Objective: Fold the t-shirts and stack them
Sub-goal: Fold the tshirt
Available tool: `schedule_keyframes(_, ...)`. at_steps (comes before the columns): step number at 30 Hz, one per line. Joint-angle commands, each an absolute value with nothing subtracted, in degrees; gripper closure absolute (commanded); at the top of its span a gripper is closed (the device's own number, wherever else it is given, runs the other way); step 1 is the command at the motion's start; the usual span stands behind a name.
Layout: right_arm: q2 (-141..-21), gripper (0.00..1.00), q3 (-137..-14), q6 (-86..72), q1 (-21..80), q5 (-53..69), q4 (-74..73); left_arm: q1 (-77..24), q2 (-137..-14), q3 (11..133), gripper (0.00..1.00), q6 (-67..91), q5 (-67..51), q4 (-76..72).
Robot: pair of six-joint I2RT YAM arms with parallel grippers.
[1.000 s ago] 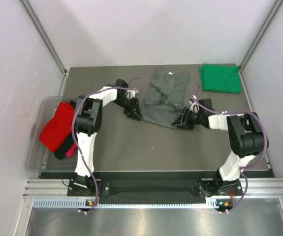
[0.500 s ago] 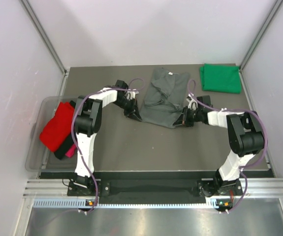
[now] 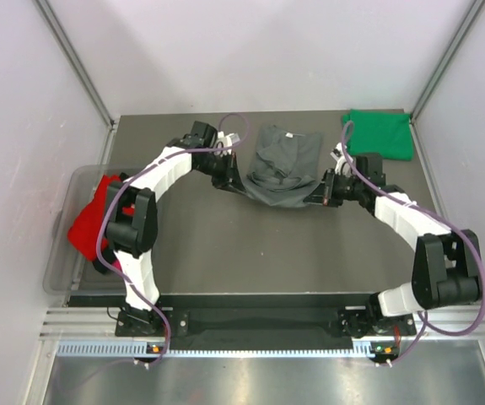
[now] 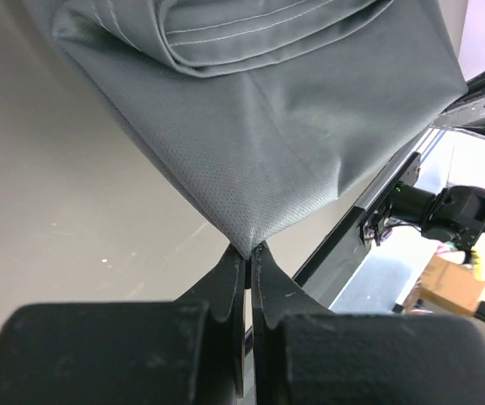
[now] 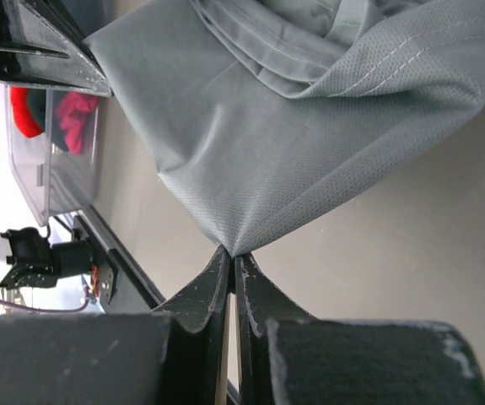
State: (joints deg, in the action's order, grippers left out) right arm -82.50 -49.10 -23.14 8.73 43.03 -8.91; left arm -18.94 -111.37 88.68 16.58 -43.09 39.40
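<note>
Fold step in hand: L end effector [image 4: 246, 251] pinched tight on the near-left hem corner of the soft dark grey short-sleeved t-shirt [image 3: 281, 164], R end effector [image 5: 232, 253] nipping the near-right one; shirt lies far-centre on tabletop [image 3: 259, 245]. Next, I reckon: carry hem toward collar, arms in sync. White neck tag [image 3: 288, 132] too small to read.

left arm [image 3: 162, 164]: extended forward, bowed inward
left hand [image 4: 249, 249]: pinched tight on a dark grey t-shirt [image 3: 282, 164] corner
right arm [image 3: 402, 215]: extended forward, angled inward
right hand [image 5: 232, 251]: pinched tight on the other corner
</note>
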Motion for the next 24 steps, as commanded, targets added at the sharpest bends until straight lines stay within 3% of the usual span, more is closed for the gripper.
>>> schedule_keyframes(1, -78.1, 1.00, -47.2, -23.6, 8.0, 44.3, -8.9, -20.5, -108.2, 88.5, 1.00, 15.8, -41.8, 38.4)
schedule_keyframes(24, -68.9, 1.00, -40.0, -27.4, 3.2, 44.6, -2.6, -21.0, -107.4, 91.0, 1.00, 15.2, -39.9, 38.0)
